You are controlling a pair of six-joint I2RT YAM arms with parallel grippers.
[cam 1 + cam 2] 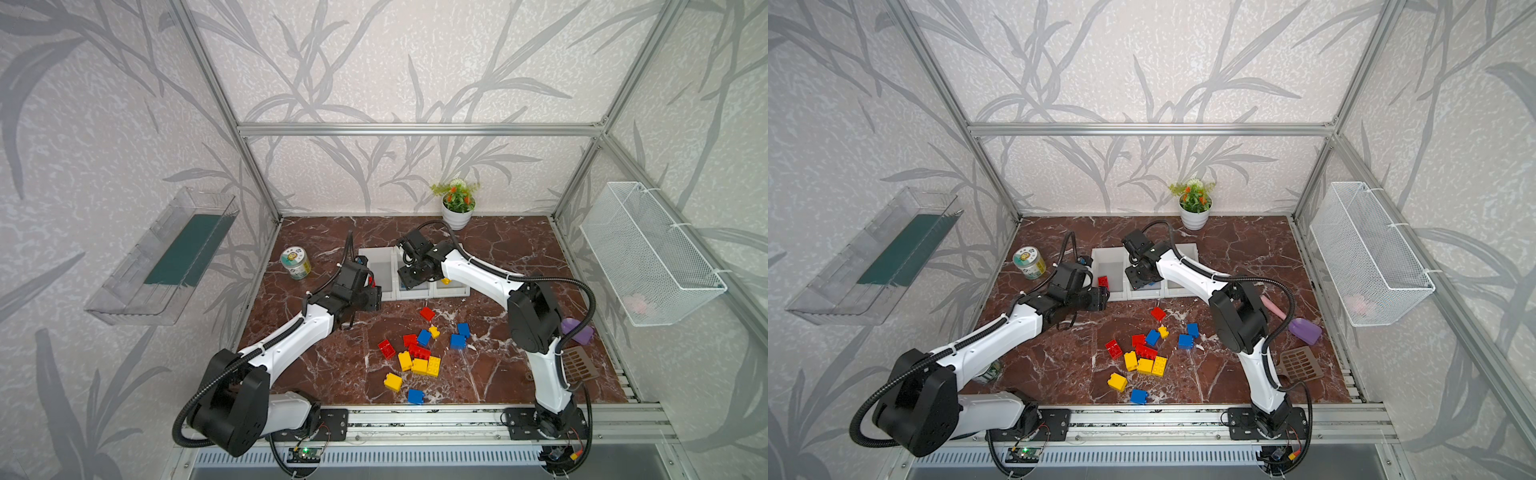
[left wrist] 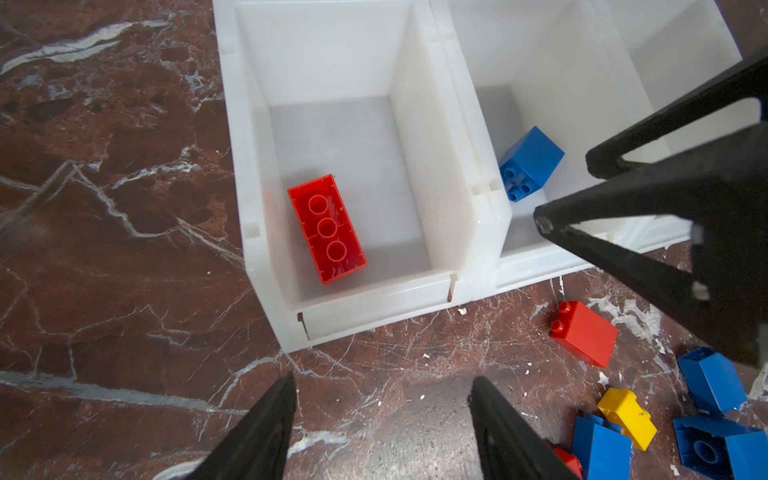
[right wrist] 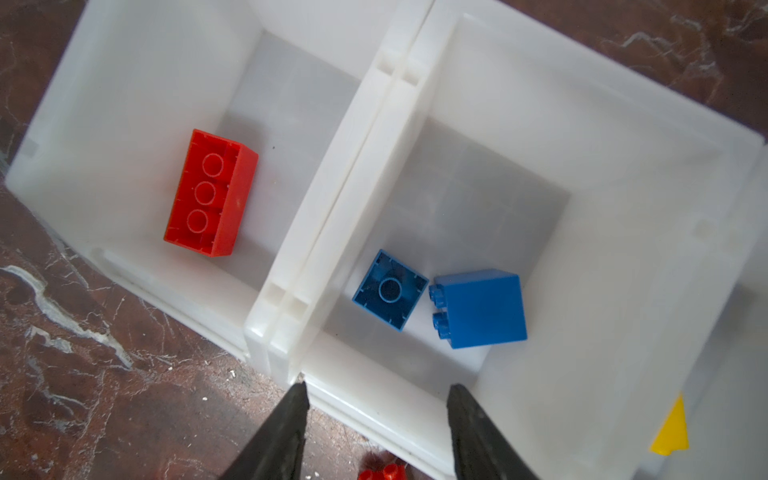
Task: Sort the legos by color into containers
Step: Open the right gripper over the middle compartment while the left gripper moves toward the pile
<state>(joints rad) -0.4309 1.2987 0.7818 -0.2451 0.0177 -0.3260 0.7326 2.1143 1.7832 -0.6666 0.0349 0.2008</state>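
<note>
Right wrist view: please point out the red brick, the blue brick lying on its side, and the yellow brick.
red brick [image 3: 203, 193]: right wrist view, middle of its hollow underside.
blue brick on its side [image 3: 484, 309]: right wrist view, its smooth upturned face.
yellow brick [image 3: 673, 434]: right wrist view, the corner that shows.
</note>
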